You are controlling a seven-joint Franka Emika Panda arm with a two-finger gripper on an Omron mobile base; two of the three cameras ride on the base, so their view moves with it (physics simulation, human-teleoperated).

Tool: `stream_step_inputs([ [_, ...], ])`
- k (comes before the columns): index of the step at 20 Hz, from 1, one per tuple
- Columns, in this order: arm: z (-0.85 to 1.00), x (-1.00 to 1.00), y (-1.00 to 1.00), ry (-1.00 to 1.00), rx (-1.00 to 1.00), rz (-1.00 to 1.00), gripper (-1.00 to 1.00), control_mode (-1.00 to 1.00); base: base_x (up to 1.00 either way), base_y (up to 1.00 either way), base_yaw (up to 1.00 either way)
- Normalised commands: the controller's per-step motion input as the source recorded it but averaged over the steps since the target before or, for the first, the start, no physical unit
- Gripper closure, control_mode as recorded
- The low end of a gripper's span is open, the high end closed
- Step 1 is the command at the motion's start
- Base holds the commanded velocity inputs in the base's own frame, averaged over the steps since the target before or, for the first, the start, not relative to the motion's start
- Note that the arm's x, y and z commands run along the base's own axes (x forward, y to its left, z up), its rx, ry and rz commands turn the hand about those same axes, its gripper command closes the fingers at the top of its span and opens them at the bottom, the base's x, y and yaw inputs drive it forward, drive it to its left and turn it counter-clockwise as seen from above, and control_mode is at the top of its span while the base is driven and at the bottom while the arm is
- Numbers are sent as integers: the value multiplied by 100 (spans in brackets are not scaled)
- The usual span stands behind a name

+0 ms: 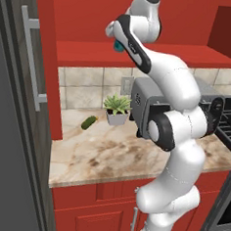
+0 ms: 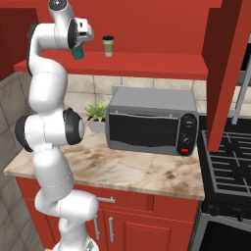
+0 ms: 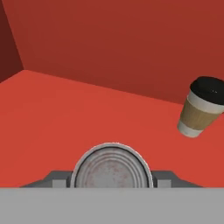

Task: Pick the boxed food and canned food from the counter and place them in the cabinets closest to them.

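White arm rears tall at upper left of the right base view, its hand (image 2: 77, 51) clamped on the canned food (image 2: 77, 52) over the red shelf (image 2: 147, 66), near a paper cup (image 2: 108, 46).

can (image 3: 112, 168): teal, silvery top, clamped between fingers, above red shelf (image 3: 65, 118) | counter (image 1: 114, 156): beige marbled | box: unseen

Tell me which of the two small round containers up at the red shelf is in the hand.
The teal can, clamped in the hand above the shelf. The tan dark-lidded paper cup stands free on that shelf.
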Motion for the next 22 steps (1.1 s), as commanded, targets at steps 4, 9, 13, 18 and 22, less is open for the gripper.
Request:
stream_step_inputs([
  [4, -5, 43, 9, 0, 0, 0, -100, -100, 0, 0, 0],
  [9, -1, 25, 2, 1, 0, 0, -100, -100, 0, 0, 0],
  [13, 0, -2, 0, 0, 0, 0, -100, -100, 0, 0, 0],
  [18, 0, -23, 0, 0, 0, 0, -100, -100, 0, 0, 0],
  [22, -5, -88, -2, -9, 0, 0, -100, -100, 0, 0, 0],
])
